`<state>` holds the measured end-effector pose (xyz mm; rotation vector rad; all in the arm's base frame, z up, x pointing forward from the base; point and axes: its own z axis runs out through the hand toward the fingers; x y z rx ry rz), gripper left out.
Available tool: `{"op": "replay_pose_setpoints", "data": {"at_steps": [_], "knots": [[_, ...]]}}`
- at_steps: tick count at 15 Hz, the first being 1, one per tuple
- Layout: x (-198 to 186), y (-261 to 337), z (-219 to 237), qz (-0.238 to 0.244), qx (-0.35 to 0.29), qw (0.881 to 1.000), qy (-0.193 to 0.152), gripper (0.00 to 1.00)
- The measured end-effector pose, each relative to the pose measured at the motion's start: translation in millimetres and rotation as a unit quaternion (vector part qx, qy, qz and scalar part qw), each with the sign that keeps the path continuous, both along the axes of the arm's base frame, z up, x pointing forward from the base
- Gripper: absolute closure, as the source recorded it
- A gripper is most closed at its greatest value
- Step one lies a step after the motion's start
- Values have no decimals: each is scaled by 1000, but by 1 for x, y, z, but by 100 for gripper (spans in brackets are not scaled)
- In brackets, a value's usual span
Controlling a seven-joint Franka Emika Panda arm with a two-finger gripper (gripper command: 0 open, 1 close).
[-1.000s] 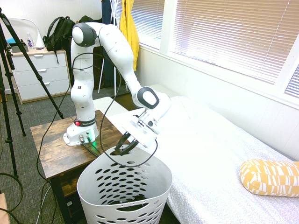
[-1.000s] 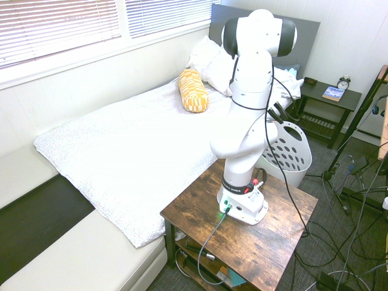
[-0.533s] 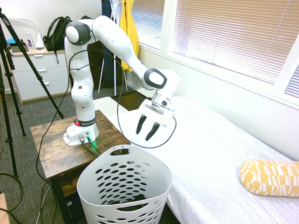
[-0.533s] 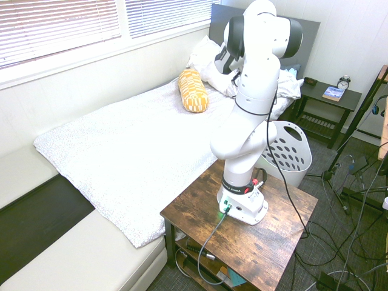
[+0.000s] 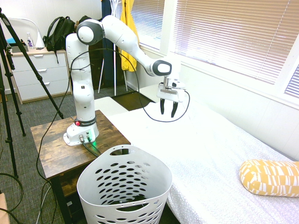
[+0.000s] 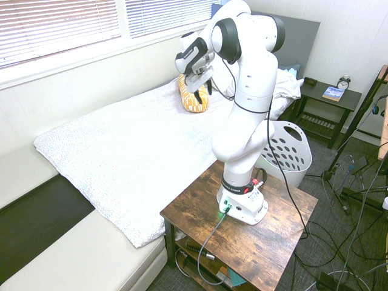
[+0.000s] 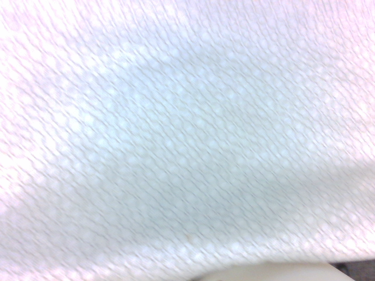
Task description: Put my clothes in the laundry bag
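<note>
The laundry bag [image 5: 122, 186] is a tall white basket with oval holes, standing on the floor between the wooden table and the bed; it also shows behind the arm [image 6: 292, 151]. Something dark, apparently the black clothes [image 5: 134, 199], shows through its lower holes. My gripper [image 5: 167, 112] hangs open and empty above the white bedspread, well away from the basket, fingers pointing down. From the other side the gripper [image 6: 199, 95] sits in front of the yellow pillow. The wrist view holds mostly white textured bedspread [image 7: 187, 140].
A yellow patterned pillow [image 5: 271, 177] lies on the bed toward its head [image 6: 188, 105]. The arm's base stands on a wooden side table [image 5: 49, 149]. A yellow garment [image 5: 129, 28] hangs near the window. A dresser [image 5: 37, 74] and a nightstand [image 6: 327, 100] stand off to the sides.
The arm lifted from the basket's mouth and swung out over the bed. The gripper's fingers spread apart as it went; nothing hangs from them now.
</note>
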<state>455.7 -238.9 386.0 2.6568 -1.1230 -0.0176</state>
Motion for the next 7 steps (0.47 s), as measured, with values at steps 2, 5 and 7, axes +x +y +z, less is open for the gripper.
{"op": "replay_pose_setpoints", "data": {"at_steps": [2, 5, 7], "knots": [[29, 63, -5, 8, 11, 999, -31, 0], [54, 154, -10, 35, 32, 996, -81, 0], [59, 204, -14, 59, 48, 992, -97, 0]]}}
